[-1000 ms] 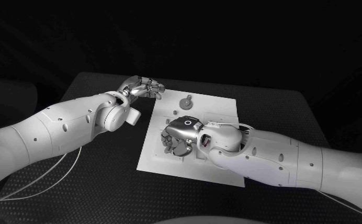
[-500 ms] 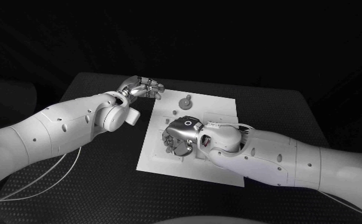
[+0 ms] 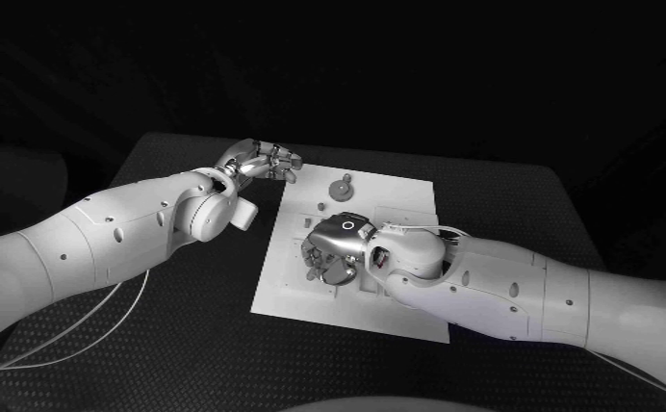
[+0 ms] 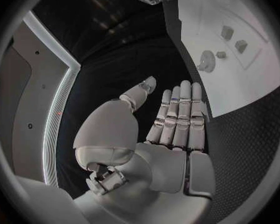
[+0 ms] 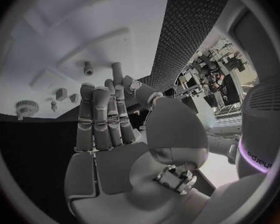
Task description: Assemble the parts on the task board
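- While the left arm comes in over the black table [image 3: 181, 335], the left hand [image 3: 260, 161] hovers just off the far left corner of the task board [image 3: 402, 308], over bare table and apart from the plate.
- In the left wrist view that hand's fingers [image 4: 177, 117] lie straight and side by side, thumb set off to one side, and nothing is in the palm: released, holding nothing.
- Next along, the task board sits in the middle of the table, its long axis running away from the robot and tilted a little, far end leaning to the right.
- Near the board's far end stands a round part [image 3: 342, 187], a disc with a small peg on top; the left wrist view catches it too, beside three smaller parts.
- Further right, the right hand [image 3: 333, 250] hovers above the board's near half, palm toward the plate, fingers curled over small parts there.
- The right wrist view shows its fingers [image 5: 101, 119] stretched out close together above the board, with a toothed wheel [image 5: 25, 107] and little blocks beyond the tips. Whether they pinch anything, I cannot tell.
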Action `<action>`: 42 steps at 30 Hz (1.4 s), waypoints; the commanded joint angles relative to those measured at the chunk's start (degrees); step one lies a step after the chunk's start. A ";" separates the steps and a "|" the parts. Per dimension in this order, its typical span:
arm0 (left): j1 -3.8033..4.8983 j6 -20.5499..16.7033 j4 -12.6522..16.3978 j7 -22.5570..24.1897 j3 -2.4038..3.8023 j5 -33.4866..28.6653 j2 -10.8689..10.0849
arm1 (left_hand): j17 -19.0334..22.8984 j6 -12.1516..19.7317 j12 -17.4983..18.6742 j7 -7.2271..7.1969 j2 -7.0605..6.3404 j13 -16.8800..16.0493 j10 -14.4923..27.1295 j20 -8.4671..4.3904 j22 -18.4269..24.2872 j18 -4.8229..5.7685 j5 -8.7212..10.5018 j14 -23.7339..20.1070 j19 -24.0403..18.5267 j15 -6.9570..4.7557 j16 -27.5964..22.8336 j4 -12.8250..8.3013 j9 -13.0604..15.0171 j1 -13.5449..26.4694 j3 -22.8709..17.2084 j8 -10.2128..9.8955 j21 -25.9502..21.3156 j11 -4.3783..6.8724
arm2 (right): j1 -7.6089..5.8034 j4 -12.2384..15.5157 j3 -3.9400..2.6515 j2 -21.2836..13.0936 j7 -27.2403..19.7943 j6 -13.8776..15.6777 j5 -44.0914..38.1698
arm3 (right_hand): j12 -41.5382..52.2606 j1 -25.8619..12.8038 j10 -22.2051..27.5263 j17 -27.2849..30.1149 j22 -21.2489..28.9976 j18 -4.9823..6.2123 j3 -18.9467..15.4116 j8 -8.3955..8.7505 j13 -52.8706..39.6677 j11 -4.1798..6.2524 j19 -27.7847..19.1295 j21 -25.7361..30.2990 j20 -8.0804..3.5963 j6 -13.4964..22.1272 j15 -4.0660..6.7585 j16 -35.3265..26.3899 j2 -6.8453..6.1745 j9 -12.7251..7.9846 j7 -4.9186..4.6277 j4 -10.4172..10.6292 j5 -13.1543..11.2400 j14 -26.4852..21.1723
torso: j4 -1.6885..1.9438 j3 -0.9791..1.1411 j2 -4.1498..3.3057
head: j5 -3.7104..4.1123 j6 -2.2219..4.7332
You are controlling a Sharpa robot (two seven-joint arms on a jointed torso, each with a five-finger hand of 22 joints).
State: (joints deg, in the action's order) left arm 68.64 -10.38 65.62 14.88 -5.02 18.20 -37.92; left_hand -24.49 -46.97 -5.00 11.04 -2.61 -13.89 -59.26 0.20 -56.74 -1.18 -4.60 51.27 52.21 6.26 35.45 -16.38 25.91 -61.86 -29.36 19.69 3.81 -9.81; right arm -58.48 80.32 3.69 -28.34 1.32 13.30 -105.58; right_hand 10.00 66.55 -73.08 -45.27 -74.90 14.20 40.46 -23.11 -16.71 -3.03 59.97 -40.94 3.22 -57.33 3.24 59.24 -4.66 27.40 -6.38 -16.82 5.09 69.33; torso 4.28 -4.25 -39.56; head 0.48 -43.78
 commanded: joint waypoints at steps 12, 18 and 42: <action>0.06 0.94 0.12 0.34 0.05 -0.34 0.19 | -0.17 0.35 0.13 -0.13 0.03 0.09 0.53 0.47 0.12 -0.79 0.02 -0.41 0.11 0.13 -0.26 0.01 -0.09 0.52 0.17 0.30 0.13 0.04 | 0.04 -1.06 1.53 1.09 -0.50 -1.58 0.48 | 0.16 2.15 -0.59 0.01 -1.24 0.80 0.13 -0.17 -2.56 0.40 0.05 -0.39 -0.32 -0.10 0.43 0.26 2.01 0.13 -0.01 -0.01 0.36 0.08 | 0.01 -0.01 0.01 | 0.05 -0.15; 0.06 0.96 0.12 0.29 0.05 -0.34 0.22 | -0.21 0.35 0.13 -0.13 0.04 0.10 0.53 0.48 0.14 -0.79 0.02 -0.41 0.11 0.14 -0.28 0.01 -0.10 0.53 0.17 0.32 0.13 0.04 | 0.07 -1.49 2.22 1.85 -1.61 0.17 3.15 | -0.75 0.94 0.74 0.27 -1.18 0.80 -0.31 0.59 -2.52 -0.13 -0.24 -0.30 -0.11 1.04 -0.11 -0.04 1.57 0.17 -0.56 0.07 0.36 -0.18 | 0.03 0.02 0.00 | 0.06 -0.06; 0.07 1.07 0.05 0.15 0.05 -0.34 -0.17 | -0.33 0.35 0.12 -0.14 0.01 0.13 0.54 0.49 0.18 -0.79 0.02 -0.42 0.09 0.15 -0.37 0.01 -0.13 0.56 0.18 0.37 0.13 0.04 | 0.04 -0.68 2.24 -0.44 -3.50 6.28 8.85 | -6.16 -5.24 11.86 0.34 -1.23 0.80 -3.57 5.48 1.86 -4.79 -3.15 0.21 1.42 9.31 -4.56 0.93 -6.59 -2.35 -4.04 1.76 0.23 -4.30 | -0.01 0.04 0.03 | 0.34 0.22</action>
State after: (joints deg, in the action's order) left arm 68.65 -10.10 65.63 14.68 -5.02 18.19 -38.10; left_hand -24.74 -46.97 -5.00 11.04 -2.61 -13.85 -59.26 0.20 -56.65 -1.18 -4.60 51.27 52.21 6.26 35.45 -16.38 25.87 -61.86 -29.36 19.69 3.81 -9.81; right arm -58.46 79.25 5.94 -28.52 -0.60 16.71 -98.99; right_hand 3.89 61.92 -61.71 -44.98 -75.01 14.24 37.22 -18.01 -14.92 -7.88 57.28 -41.00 4.62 -48.50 -1.17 59.90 -11.12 25.11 -10.49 -15.16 5.55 65.29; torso 4.27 -4.25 -39.56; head 0.76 -43.68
